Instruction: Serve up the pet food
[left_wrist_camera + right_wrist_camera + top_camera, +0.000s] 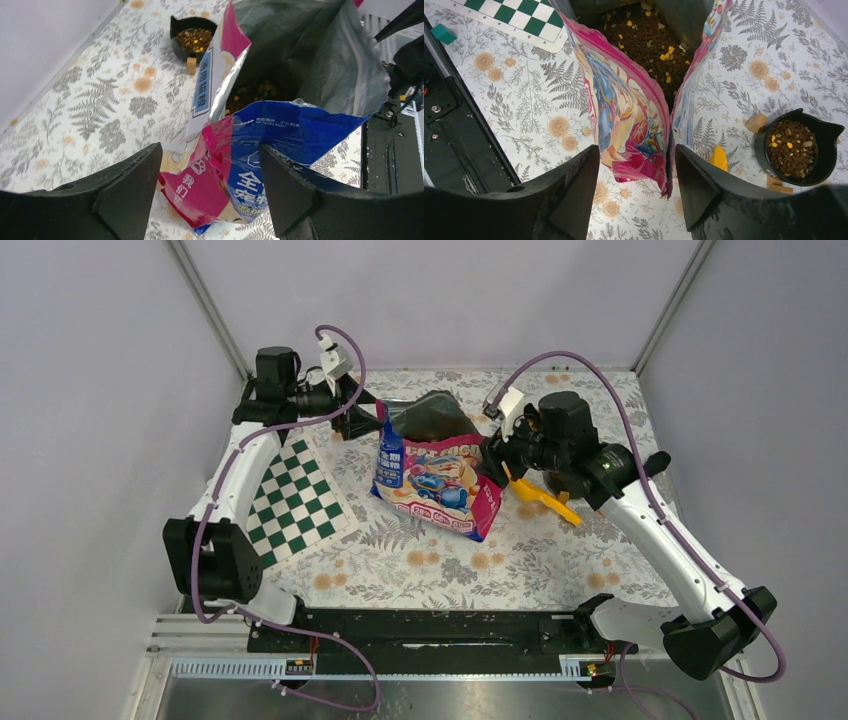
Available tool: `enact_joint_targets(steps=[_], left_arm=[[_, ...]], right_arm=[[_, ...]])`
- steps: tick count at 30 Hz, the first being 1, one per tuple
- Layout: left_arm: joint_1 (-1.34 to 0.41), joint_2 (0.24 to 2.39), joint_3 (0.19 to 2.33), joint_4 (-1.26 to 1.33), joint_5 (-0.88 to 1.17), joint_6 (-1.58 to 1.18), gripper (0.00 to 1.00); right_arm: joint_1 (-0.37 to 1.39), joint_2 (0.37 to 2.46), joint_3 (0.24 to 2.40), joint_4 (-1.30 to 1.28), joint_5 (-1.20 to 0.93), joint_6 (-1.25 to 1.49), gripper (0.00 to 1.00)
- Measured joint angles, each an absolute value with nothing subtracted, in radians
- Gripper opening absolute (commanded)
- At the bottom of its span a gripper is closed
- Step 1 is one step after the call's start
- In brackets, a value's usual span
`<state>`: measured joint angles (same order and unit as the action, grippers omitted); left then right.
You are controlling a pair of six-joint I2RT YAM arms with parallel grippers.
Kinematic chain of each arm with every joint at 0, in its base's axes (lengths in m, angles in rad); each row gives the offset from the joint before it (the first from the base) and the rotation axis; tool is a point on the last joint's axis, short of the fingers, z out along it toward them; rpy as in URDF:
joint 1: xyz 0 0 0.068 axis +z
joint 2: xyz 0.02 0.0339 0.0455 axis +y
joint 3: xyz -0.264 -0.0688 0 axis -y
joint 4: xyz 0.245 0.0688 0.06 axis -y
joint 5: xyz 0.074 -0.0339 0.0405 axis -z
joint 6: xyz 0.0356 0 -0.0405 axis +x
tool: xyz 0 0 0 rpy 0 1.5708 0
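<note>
The glossy pink, blue and white bag [440,480] stands open in the middle of the table, with brown pet food [649,35] showing in its mouth [255,92]. My left gripper [365,422] is open at the bag's left top corner. That corner [200,175] sits loose between the spread fingers [127,185]. My right gripper [497,455] is open at the bag's right edge, and the pink edge [644,150] hangs between its jaws without being pinched. A black bowl [824,160] beside the bag holds kibble [794,147].
The yellow scoop [545,500] lies right of the bag, under my right arm. A green-and-white checkerboard [295,500] lies at the left, with a teal block [444,34] near it. Small wooden cubes [756,122] sit by the bowl [176,47].
</note>
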<state>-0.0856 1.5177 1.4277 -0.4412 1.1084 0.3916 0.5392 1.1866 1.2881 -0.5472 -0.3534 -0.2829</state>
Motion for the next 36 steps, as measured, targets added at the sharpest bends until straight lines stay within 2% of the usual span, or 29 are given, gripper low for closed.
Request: enact_joint_targets(steps=[4,11,15,22,24,27,32,36], left_arm=[[-0.09,1.522,1.39,-0.342,1.194,0.366,0.72],[-0.109,1.542,1.351,-0.245,1.221,0.337,0.71],[-0.112,1.569,1.347,-0.167,1.216,0.281,0.64],[-0.114,1.589,1.331,-0.045,1.22,0.187,0.16],[-0.114,1.589,1.33,-0.044,1.227,0.192,0.0],[-0.108,1.589,1.33,-0.059,1.239,0.213,0.0],[-0.083,1.587,1.332,-0.106,1.232,0.272,0.0],[-0.059,1.57,1.362,-0.251,1.176,0.411,0.0]], right_arm=[[0.538,1.187,1.268,-0.532,-0.361,-0.282,0.63],[0.537,1.187,1.227,-0.468,-0.36,-0.282,0.61],[0.537,1.187,1.217,-0.429,-0.361,-0.283,0.55],[0.531,1.187,1.195,-0.383,-0.358,-0.303,0.28],[0.527,1.188,1.195,-0.382,-0.356,-0.311,0.16],[0.525,1.192,1.195,-0.381,-0.34,-0.331,0.0],[0.525,1.195,1.204,-0.394,-0.311,-0.368,0.0],[0.538,1.19,1.212,-0.41,-0.244,-0.432,0.0]])
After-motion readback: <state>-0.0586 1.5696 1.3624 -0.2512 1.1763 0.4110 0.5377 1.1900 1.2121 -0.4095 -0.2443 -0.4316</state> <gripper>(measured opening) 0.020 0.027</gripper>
